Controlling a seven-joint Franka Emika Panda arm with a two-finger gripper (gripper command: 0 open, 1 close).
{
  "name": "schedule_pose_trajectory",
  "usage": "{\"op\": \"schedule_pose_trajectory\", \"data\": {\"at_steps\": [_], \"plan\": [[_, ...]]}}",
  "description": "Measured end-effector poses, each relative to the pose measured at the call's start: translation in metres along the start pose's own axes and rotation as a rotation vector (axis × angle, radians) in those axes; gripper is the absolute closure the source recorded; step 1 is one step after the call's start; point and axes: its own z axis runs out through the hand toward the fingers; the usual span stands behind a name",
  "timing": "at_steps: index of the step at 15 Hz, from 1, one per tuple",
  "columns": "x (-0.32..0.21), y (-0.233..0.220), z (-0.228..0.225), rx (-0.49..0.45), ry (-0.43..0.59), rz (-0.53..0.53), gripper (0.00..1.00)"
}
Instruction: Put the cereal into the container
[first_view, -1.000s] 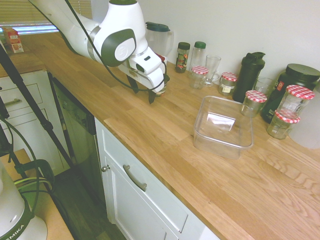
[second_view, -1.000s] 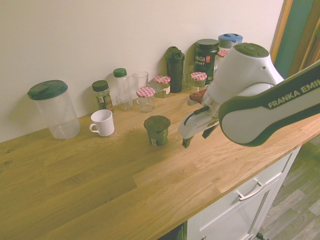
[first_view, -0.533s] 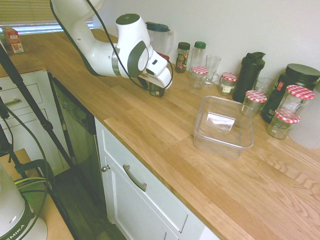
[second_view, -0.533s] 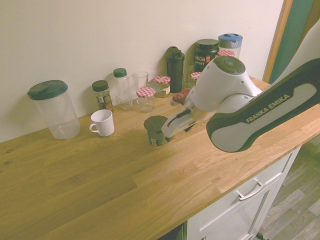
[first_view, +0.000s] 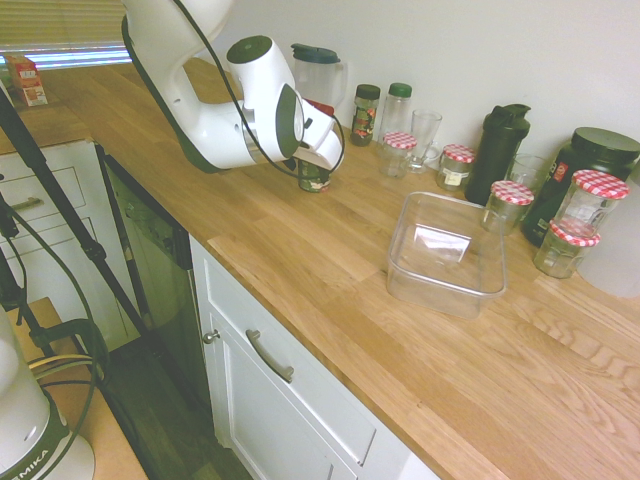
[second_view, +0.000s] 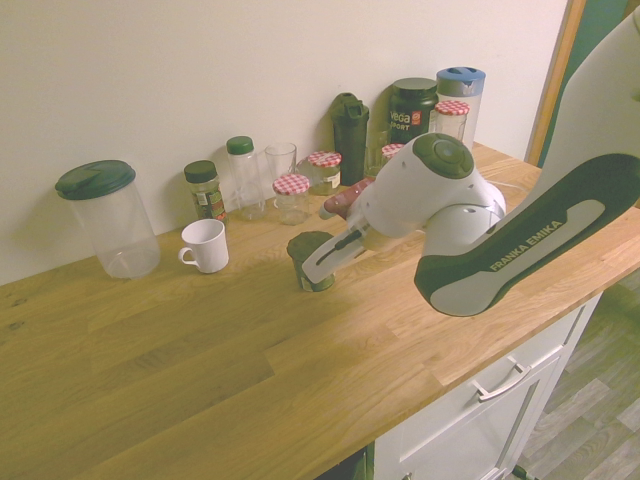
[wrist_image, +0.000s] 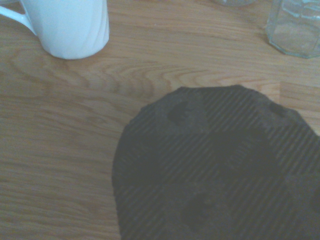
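Straddling the cereal (second_view: 313, 258) with tool (second_view: 308, 272) open, unclosed. Risk: an off-centre squeeze tips it toward the mug (second_view: 205, 245) at nine o'clock.

Both exterior views are evenly and fairly brightly lit, with a yellowish-green cast over the wooden counter (first_view: 330, 250) and the wall. Daylight is seen at a blind in the upper left corner of the first exterior view. Soft shadows are thrown on the wall behind the large lidded jug (second_view: 105, 220) and the bottles. Straight edges are bowed near the borders by the wide lenses. The wrist view is dimmer and soft; the dark lid (wrist_image: 215, 170) is blurred and crossed by faint diagonal striping.
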Motion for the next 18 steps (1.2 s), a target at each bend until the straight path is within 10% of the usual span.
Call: {"op": "schedule_pose_trajectory", "data": {"at_steps": [11, 12, 18], "plan": [[0.010, -0.021, 0.038, 0.048, 0.048, 0.002, 0.00], [0.011, -0.024, 0.038, 0.051, 0.053, -0.003, 1.00], [0.009, -0.027, 0.038, 0.048, 0.053, -0.002, 1.00]]}}
